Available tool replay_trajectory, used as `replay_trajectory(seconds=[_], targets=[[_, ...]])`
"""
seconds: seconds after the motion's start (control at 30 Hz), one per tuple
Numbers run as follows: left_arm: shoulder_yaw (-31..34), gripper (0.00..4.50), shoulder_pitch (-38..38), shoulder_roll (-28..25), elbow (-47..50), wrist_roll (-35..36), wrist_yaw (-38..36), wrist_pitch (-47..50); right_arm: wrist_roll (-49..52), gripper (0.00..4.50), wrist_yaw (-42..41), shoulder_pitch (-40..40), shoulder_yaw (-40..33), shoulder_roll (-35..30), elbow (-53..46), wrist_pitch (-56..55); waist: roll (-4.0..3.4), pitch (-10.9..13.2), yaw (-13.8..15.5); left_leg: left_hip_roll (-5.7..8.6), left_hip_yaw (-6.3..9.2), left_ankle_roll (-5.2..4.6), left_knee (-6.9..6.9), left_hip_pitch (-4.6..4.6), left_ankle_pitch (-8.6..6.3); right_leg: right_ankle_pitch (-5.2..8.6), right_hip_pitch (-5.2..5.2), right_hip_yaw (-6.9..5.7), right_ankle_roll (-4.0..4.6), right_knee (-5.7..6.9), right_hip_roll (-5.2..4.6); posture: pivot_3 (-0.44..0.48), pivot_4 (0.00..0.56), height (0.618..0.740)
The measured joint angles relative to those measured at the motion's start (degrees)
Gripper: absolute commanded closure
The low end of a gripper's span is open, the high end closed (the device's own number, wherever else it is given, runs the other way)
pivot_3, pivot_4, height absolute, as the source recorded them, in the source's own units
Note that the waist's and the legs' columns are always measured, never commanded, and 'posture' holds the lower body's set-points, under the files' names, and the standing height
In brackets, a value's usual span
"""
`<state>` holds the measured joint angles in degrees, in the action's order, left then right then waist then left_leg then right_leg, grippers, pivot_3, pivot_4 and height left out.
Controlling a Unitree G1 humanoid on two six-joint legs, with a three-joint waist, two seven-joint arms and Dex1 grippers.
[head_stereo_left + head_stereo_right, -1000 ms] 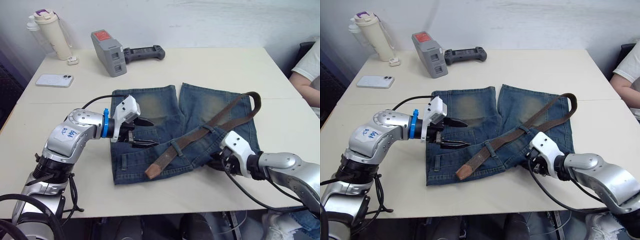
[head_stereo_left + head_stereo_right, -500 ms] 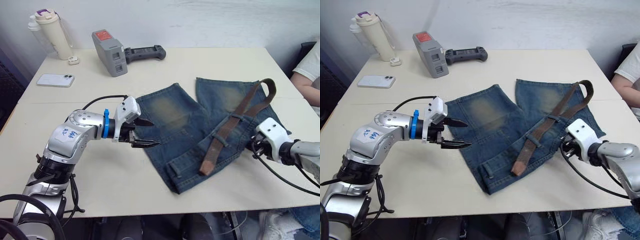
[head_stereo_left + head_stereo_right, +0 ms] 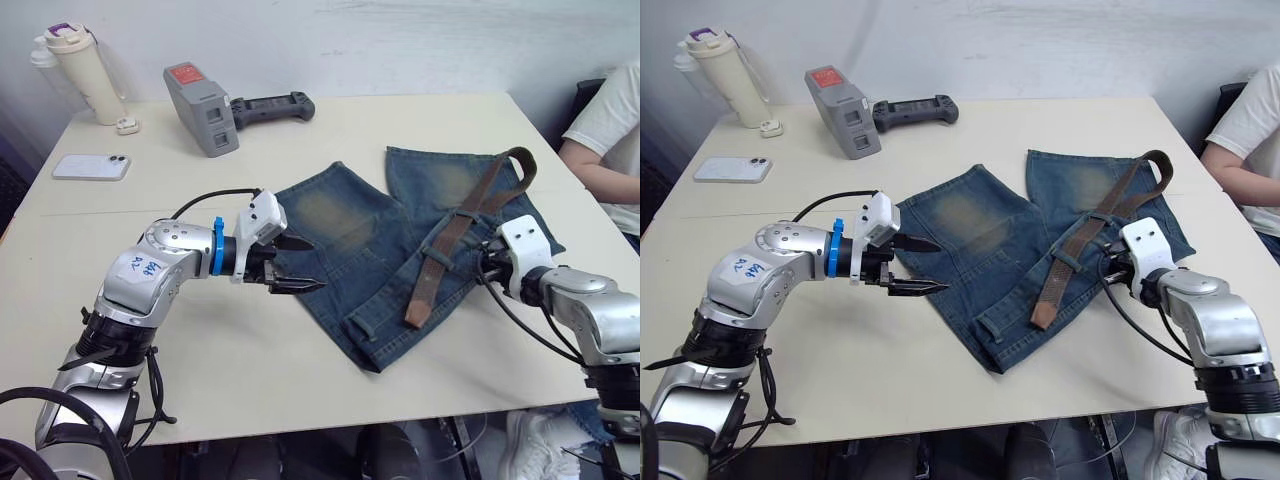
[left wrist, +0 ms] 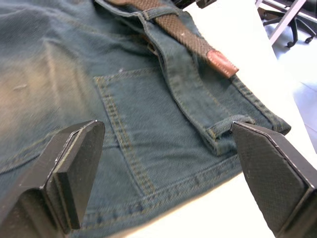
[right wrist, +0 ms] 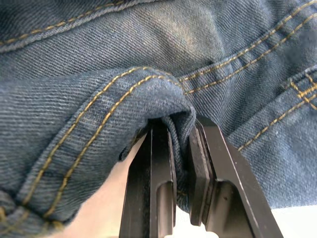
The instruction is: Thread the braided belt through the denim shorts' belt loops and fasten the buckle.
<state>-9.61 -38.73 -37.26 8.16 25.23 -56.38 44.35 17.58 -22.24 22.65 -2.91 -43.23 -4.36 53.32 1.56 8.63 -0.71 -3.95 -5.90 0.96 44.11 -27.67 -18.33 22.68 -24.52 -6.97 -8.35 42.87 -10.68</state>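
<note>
I count 1 braided belt (image 3: 455, 236) lying across 1 pair of denim shorts (image 3: 400, 250) at mid-table, passing under 2 belt loops (image 3: 1064, 258); my right gripper (image 5: 179, 163) pinches the shorts' edge; my left gripper (image 3: 300, 265) hovers beside them, fingers apart.

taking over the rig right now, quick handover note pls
Left gripper: jaws open, empty, over the blue denim shorts.
Right gripper: jaws shut on a fold of the shorts' edge.
Dark brown braided belt lies across the shorts, under at least one belt loop; its tan tip is loose.
Left: the remaining loops, then fasten; the buckle isn't discernible.
</note>
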Motion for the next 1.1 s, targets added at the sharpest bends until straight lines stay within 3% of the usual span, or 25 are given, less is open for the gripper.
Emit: replay_trajectory(seconds=[0.17, 0.23, 0.3, 0.33, 0.4, 0.6, 0.73, 0.93, 1.07, 1.1], targets=[[0.0, 0.00, 0.0, 0.0, 0.0, 0.0, 0.0, 0.0, -0.5, 4.48, -1.0, -0.9, -0.2, 0.1, -3.3, 2.1, -0.02, 0.0, -0.1, 0.00, -0.01, 0.00, -0.09, -0.02, 0.00, 0.02, -0.05, -0.01, 0.03, -0.01, 0.00, 0.000, 0.150, 0.650], [0.0, 0.00, -0.1, 0.1, 0.0, 0.0, 0.0, 0.0, -0.4, 3.49, -2.9, -1.7, -0.1, -1.1, -5.2, 2.5, -0.04, 0.0, -0.1, 0.00, -0.02, 0.00, -0.12, -0.02, 0.00, 0.02, -0.06, -0.01, 0.03, -0.04, 0.00, 0.000, 0.150, 0.650], [-0.1, 0.00, -0.2, 0.1, 0.0, -0.1, -0.1, 0.0, 0.6, 2.76, -5.7, -3.1, 0.0, -2.9, -7.2, 3.3, -0.12, 0.1, 0.2, 0.01, -0.03, 0.00, -0.12, -0.04, -0.01, 0.02, -0.06, -0.01, 0.03, -0.07, 0.00, 0.000, 0.150, 0.650], [-0.2, 0.00, -0.4, 0.2, -0.1, -0.1, -0.1, 0.0, 1.0, 2.11, -7.7, -4.0, 0.2, -4.9, -8.3, 3.4, -0.25, 0.2, 0.5, 0.03, -0.03, 0.00, -0.09, -0.08, -0.01, 0.02, -0.07, -0.02, 0.03, -0.07, -0.01, 0.000, 0.150, 0.650], [-0.4, 0.00, -0.5, 0.1, -0.2, -0.3, -0.3, 0.0, 1.9, 1.23, -12.3, -5.6, 0.1, -10.3, -10.3, 3.3, -0.50, 0.3, 0.9, 0.08, -0.04, -0.02, -0.07, -0.10, -0.02, 0.01, -0.09, 0.00, 0.01, -0.10, -0.05, 0.000, 0.150, 0.650], [-1.9, 0.00, -5.7, 4.0, -9.1, -4.4, 3.6, -0.2, 8.4, 1.23, -26.2, -11.4, -9.9, -23.1, -18.3, 4.5, -0.51, 0.3, 2.3, 0.08, -0.01, -0.02, -0.01, -0.07, -0.02, 0.00, -0.02, -0.05, 0.00, -0.32, -0.04, 0.000, 0.150, 0.650], [-2.3, 0.00, -9.6, 9.8, -16.6, -7.5, 7.5, -1.6, 13.4, 1.23, -31.7, -15.6, -16.8, -25.6, -22.9, 8.0, -0.43, 0.4, 2.3, 0.10, -0.01, -0.04, 0.00, -0.11, -0.02, -0.03, -0.01, -0.05, -0.07, -0.35, -0.05, 0.000, 0.150, 0.650], [-7.2, 0.00, -13.9, 17.1, -30.3, -14.6, 9.9, -9.3, 19.7, 1.23, -30.6, -13.5, -21.5, -24.9, -30.2, 14.6, -0.42, 0.4, 2.1, 0.09, 0.00, -0.03, -0.06, -0.08, -0.02, -0.03, -0.03, -0.05, -0.06, -0.39, -0.04, 0.000, 0.150, 0.650], [-11.0, 0.00, -15.7, 19.0, -39.1, -20.8, 10.9, -17.4, 23.7, 1.23, -27.3, -12.4, -24.1, -23.2, -34.6, 19.6, -0.40, 0.4, 2.2, 0.09, 0.03, -0.03, -0.04, -0.14, -0.02, -0.03, -0.05, -0.07, -0.06, -0.42, -0.04, 0.000, 0.150, 0.650], [-11.1, 0.27, -16.7, 19.3, -40.9, -21.8, 11.4, -18.5, 24.7, 1.17, -26.8, -12.3, -25.0, -22.9, -35.5, 20.6, -0.40, 0.4, 2.2, 0.09, 0.03, -0.03, -0.02, -0.14, -0.02, -0.04, -0.04, -0.07, -0.06, -0.43, -0.04, 0.000, 0.150, 0.650]])
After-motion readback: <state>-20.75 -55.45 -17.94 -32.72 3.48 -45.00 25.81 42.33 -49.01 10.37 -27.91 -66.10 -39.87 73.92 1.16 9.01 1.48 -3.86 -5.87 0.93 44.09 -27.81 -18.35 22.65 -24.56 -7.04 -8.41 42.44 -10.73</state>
